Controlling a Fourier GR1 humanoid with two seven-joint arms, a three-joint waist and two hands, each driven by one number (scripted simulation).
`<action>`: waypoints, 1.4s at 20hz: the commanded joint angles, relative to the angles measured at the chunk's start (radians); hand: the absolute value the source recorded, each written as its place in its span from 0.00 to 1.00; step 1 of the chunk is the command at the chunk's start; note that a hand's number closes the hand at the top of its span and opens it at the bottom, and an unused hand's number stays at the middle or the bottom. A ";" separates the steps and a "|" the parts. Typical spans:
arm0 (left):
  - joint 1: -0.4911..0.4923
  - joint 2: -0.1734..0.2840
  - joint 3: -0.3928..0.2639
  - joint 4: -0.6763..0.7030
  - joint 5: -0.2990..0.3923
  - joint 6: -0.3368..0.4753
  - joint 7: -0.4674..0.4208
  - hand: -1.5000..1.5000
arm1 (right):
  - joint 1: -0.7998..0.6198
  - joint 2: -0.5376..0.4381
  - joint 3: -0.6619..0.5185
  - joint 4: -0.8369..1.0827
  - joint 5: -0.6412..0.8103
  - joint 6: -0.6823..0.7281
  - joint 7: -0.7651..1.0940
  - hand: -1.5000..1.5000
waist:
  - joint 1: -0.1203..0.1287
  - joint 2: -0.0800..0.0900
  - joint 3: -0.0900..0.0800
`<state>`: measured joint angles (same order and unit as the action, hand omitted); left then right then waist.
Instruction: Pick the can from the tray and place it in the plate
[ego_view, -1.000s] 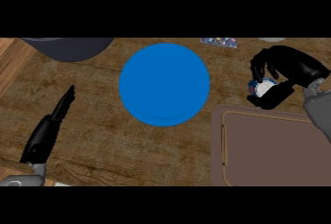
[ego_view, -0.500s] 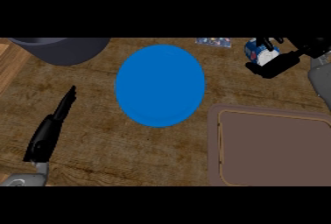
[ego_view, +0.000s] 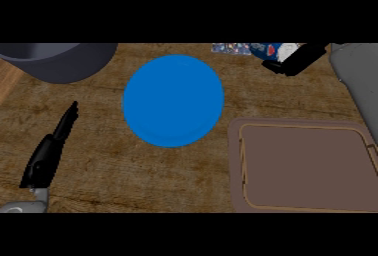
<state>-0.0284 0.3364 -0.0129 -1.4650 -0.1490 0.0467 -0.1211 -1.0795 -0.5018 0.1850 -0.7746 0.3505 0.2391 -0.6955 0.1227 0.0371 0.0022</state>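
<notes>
A round blue plate (ego_view: 173, 100) lies in the middle of the wooden counter. The brown tray (ego_view: 303, 167) sits at the lower right with nothing on it. At the top right, my right hand (ego_view: 300, 59) is curled round the blue, white and red can (ego_view: 267, 50). The can is held up beyond the plate's far right side and is partly hidden by the fingers. My left hand (ego_view: 52, 147) rests at the left with straight fingers, apart from the plate.
A dark grey bowl (ego_view: 59, 60) stands at the top left corner. A small patterned object (ego_view: 230, 47) lies at the top edge beside the can. My grey right forearm (ego_view: 358, 75) runs down the right edge.
My right hand has carried the can up from above the tray's far edge towards the top of the view and a little to the left. The left hand has stayed still.
</notes>
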 joint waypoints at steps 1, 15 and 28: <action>0.023 -0.011 0.012 -0.002 0.001 0.014 0.007 0.50 | -0.089 0.066 0.002 0.138 -0.003 0.050 -0.143 1.00 | -0.038 -0.013 -0.002; 0.027 -0.006 0.052 0.039 -0.015 0.021 -0.020 0.50 | -0.345 0.445 0.055 0.435 0.110 0.008 0.040 1.00 | -0.072 -0.022 -0.004; 0.004 -0.023 0.024 -0.012 -0.022 -0.010 0.027 0.50 | -0.219 0.501 0.198 0.448 -0.043 0.029 0.171 1.00 | -0.021 -0.017 -0.003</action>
<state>-0.0042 0.3302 0.0285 -1.4575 -0.1628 0.0323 -0.1217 -1.3277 -0.0065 0.3958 -0.3474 0.3934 0.2249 -0.5927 0.0872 0.0173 -0.0015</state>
